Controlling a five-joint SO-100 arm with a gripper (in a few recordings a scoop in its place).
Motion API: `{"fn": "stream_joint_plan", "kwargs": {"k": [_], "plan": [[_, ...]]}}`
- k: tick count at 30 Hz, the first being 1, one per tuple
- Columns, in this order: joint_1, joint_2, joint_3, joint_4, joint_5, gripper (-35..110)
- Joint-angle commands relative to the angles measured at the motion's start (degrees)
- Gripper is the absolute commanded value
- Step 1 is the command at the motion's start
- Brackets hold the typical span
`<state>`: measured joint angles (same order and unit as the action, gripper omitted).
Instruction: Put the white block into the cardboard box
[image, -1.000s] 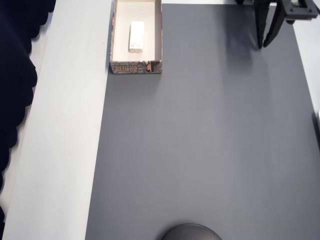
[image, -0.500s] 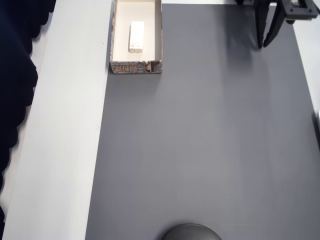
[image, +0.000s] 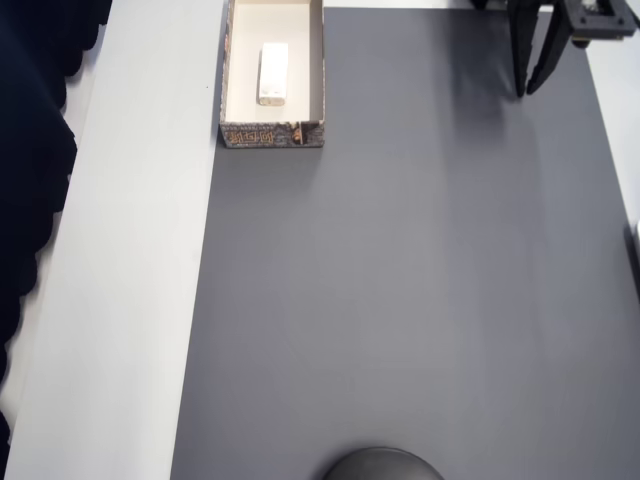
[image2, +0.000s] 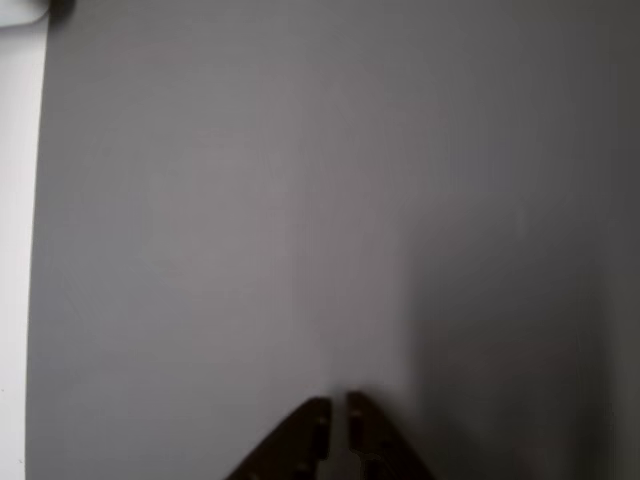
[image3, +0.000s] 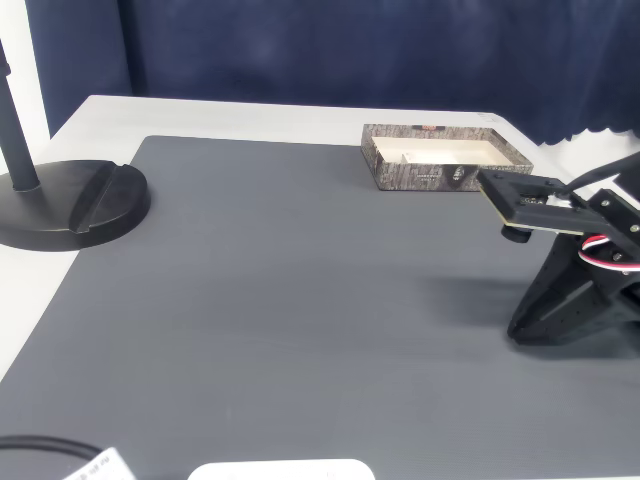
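In the overhead view the white block (image: 272, 73) is seen lying flat inside the cardboard box (image: 272, 134) at the top left. The gripper (image: 533, 90) is held well apart at the top right, its fingers nearly pressed together over the grey mat (image: 400, 300), nothing pinched.

You had a matt dark grey mat (image: 400, 280) on a smooth white table (image: 130, 300). The cardboard box (image: 272, 133) looked papery, printed outside, plain cream inside; the white block (image: 272, 72) smooth. The gripper (image: 534, 90) was matt black plastic.
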<state>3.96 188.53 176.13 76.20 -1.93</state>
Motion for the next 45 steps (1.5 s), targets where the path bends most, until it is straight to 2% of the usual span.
{"fn": "stream_joint_plan", "kwargs": {"k": [1, 45], "plan": [[-0.7, 2.0, 1.1, 0.2, 0.7, -2], [-2.7, 2.0, 1.1, 0.2, 0.0, -2]]}}
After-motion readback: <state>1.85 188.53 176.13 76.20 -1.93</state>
